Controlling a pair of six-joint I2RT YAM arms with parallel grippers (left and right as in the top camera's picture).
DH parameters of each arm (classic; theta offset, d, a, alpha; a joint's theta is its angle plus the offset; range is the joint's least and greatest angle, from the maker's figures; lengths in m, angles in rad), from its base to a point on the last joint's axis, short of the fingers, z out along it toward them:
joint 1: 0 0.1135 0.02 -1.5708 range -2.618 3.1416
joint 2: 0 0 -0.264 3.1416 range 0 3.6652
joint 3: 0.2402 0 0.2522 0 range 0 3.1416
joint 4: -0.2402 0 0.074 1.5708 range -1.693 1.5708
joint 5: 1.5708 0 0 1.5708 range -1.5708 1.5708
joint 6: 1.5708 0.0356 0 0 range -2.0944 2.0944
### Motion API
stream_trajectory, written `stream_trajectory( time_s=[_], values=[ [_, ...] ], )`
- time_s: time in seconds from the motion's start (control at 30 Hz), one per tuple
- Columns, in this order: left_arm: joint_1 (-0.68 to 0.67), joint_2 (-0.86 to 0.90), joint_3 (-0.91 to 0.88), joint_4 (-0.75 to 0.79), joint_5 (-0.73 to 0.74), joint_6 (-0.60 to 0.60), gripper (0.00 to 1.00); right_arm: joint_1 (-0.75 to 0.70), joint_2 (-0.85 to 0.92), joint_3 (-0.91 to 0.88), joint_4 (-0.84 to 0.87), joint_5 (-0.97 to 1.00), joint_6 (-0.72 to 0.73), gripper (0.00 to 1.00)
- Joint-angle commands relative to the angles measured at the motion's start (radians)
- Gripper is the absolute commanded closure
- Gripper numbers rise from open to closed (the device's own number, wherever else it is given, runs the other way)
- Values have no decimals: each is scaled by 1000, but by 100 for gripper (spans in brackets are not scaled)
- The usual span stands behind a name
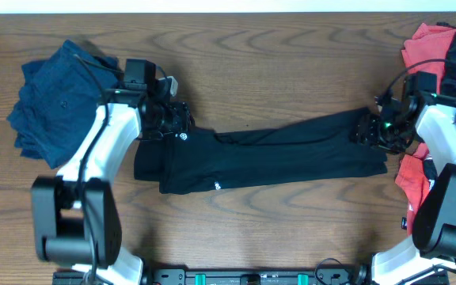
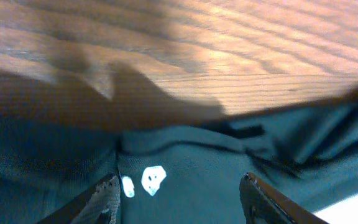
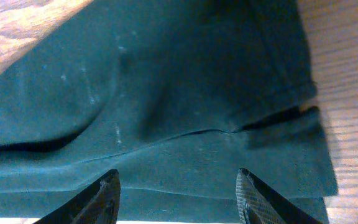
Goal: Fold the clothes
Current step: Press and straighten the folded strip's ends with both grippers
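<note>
Overhead: left end effector [image 1: 184, 129], right end effector [image 1: 364, 130], both released, over black trousers [image 1: 275, 158].

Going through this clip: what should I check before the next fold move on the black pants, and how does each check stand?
1. Pants stretched out lengthwise: ok.
2. Left gripper over waist end, jaws open: ok.
3. Right gripper over cuff end, jaws open: ok.
4. Fabric caught between either gripper's jaws: no.
5. Blue pile apart from pants: ok.
6. Red pile clear of right arm: no, the arm is over it.
</note>
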Motion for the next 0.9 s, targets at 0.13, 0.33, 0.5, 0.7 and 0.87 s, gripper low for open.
stream_trajectory(
  time_s=[0.13,0.33,0.5,0.7,0.87],
  values=[
    [0,98,-8,7,-6,2,37,16,-18,-8,6,-5,-19,42],
    [0,97,-8,7,13,2,86,16,-18,-8,6,26,-19,42],
    [1,96,-8,-6,14,2,94,16,-18,-8,6,40,-19,42],
    [6,19,-6,-141,6,2,94,16,-18,-8,7,52,-19,42],
    [23,-102,-6,-244,-11,-18,94,16,-18,-8,7,69,-19,41]
  ],
)
